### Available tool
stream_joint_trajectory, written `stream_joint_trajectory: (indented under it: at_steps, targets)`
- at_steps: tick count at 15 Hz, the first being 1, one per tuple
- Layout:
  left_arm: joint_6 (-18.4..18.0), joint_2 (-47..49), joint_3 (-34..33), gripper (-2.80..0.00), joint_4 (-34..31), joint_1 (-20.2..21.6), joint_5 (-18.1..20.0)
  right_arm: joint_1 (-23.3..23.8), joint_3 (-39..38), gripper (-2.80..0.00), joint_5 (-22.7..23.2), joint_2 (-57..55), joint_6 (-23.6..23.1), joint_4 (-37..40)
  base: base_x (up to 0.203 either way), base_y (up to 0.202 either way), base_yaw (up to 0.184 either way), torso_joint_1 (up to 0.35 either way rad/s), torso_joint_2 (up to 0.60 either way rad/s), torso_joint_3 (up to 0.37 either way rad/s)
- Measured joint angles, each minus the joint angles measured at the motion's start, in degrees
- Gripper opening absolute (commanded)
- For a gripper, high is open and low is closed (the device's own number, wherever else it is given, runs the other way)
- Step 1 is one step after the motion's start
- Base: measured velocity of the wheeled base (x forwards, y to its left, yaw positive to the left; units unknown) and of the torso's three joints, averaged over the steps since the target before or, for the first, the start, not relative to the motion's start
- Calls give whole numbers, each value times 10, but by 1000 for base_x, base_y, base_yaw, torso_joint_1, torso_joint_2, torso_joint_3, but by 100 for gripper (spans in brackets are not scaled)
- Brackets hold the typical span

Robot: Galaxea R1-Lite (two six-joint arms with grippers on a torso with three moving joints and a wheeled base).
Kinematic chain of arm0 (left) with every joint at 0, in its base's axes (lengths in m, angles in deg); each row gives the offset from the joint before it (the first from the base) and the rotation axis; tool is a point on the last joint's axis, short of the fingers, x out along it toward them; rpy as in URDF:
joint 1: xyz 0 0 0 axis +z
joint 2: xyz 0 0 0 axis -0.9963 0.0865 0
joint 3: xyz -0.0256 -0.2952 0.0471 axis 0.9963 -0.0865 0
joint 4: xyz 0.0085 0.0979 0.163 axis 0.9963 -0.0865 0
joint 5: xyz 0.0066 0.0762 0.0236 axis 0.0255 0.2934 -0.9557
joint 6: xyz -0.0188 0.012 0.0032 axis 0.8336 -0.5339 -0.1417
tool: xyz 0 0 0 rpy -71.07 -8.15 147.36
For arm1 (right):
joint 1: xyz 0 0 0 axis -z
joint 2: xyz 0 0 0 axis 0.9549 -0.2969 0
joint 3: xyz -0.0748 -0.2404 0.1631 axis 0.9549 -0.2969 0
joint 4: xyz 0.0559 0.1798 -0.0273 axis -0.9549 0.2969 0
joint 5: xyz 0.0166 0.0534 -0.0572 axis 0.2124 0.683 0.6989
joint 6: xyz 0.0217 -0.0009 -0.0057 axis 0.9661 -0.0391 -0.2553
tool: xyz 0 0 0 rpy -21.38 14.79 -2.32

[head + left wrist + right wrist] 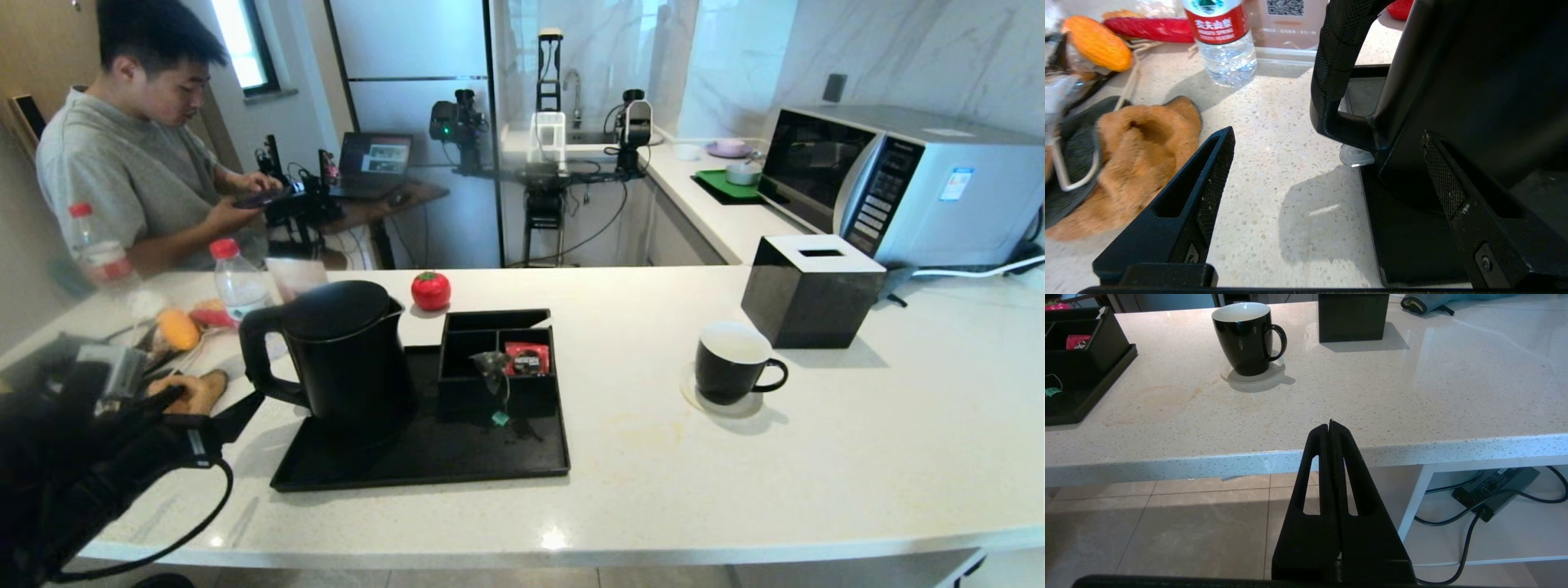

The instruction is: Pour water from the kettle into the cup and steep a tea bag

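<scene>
The matte black kettle [347,351] stands on the left of a black tray [424,465], with its loop handle [1333,61] turned toward my left gripper [219,402]. That gripper [1327,134] is open just short of the handle, low over the counter, holding nothing. The grey tea bag [492,363] hangs at the front of a black organizer box [498,384], and its teal tag [500,418] lies on the tray. The black cup [731,362] [1247,337] stands on a clear coaster to the right. My right gripper [1331,422] is shut and empty, before the counter's front edge, out of the head view.
A red sachet [526,358] lies in the organizer. Behind the cup stand a black tissue box [812,290] and a microwave [898,184]. Left of the kettle are a red-capped bottle [1224,41], a brown plush item [1147,151] and other clutter. A person sits beyond the counter.
</scene>
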Motion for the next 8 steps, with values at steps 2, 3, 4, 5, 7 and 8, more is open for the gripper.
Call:
stream_joint_trajectory:
  at_steps: [2,3,4,5,7,8]
  targets:
    - [0,23,24,0,0,-1,4,0,0,-280,0,0,0,0,0,0,0,0,0,0]
    - [0,36,38,0,0,-1,6,0,0,-280,0,0,0,0,0,0,0,0,0,0]
    - [0,48,51,0,0,-2,10,0,0,-280,0,0,0,0,0,0,0,0,0,0]
    - [0,60,66,0,0,-2,13,0,0,-280,0,0,0,0,0,0,0,0,0,0]
    - [0,83,92,0,0,-4,14,0,0,-280,0,0,0,0,0,0,0,0,0,0]
    - [0,93,100,0,0,-6,14,0,0,-280,0,0,0,0,0,0,0,0,0,0]
